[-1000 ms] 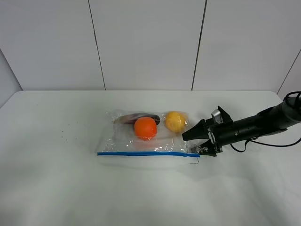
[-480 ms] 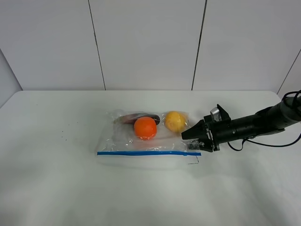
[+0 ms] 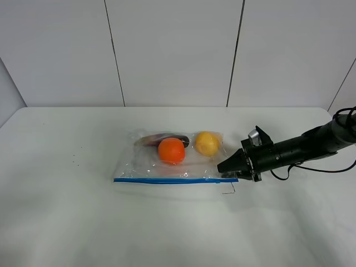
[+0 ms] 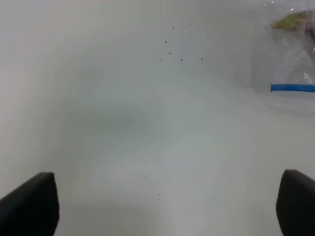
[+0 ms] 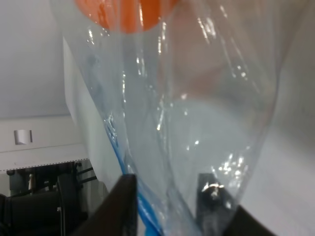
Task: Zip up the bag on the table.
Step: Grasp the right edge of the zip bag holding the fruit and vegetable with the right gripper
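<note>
**Right pincer at the zip's right end; left end unheld**

Position: the bag (image 3: 139,167) lies flat mid-table (image 3: 67,211). Its blue zip strip (image 3: 172,179) runs left to right along the near edge. An orange item (image 3: 172,151), a yellow item (image 3: 207,143) and a dark item (image 3: 161,137) sit inside toward the far side.

Right gripper (image 3: 227,167): low at the strip's right end. In the wrist view the jaws stand narrow, with film and blue strip between them. I cannot tell whether the pads actually pinch.

Left gripper (image 4: 162,204): jaws wide, nothing between them. It hangs over bare table left of the bag and apart from it.

Risks, as judged:
- Nothing pins the left end. A run leftward along the strip could push the whole bag across the smooth top instead of sealing it.
- If the pads catch loose film rather than the strip, the tracks will not mate and the film may bunch or tear.
- The round items could roll toward the strip, lift it and leave gaps in the seal.
- A low approach angle may scrape the fingertips on the tabletop.
</note>
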